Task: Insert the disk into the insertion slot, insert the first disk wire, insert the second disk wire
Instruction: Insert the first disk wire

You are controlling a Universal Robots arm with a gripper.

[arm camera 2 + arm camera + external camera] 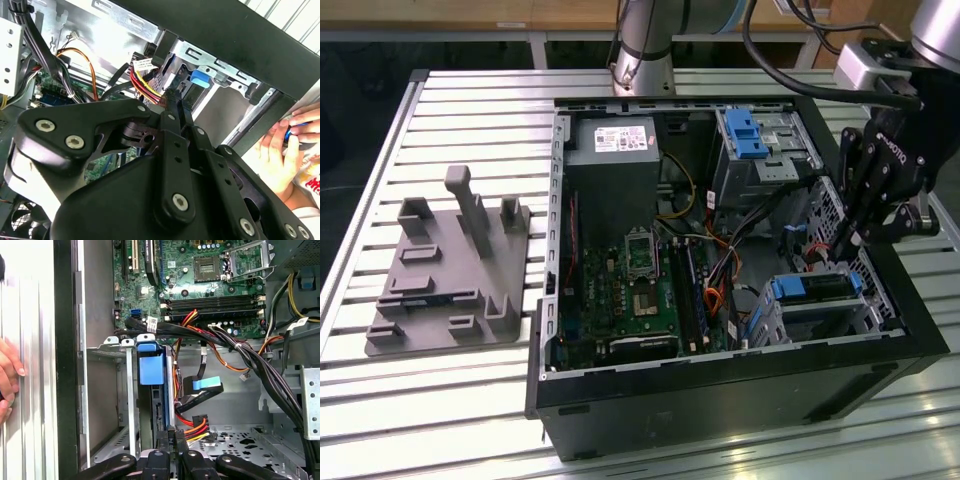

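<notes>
The disk (815, 288), in its blue carrier (150, 367), sits inside the insertion slot (875, 310), the perforated silver cage at the case's near corner on the exterior view's right. My gripper (847, 243) reaches down into the case just behind the disk's back end. Its fingers (171, 437) are pressed together on the end of a red, orange and yellow disk wire (196, 429) right at the disk's rear edge. In the second wrist view the fingertips (172, 97) meet that same wire bundle (145, 80). A black wire with a blue plug (206, 385) hangs loose close by.
The open black case (720, 390) holds a motherboard (640, 290), a power supply (615, 160) and a taller bay with a blue latch (750, 135). Cable bundles (260, 365) cross beside the cage. A grey fixture (450, 270) lies at the exterior view's left. A hand (280, 155) rests outside the case wall.
</notes>
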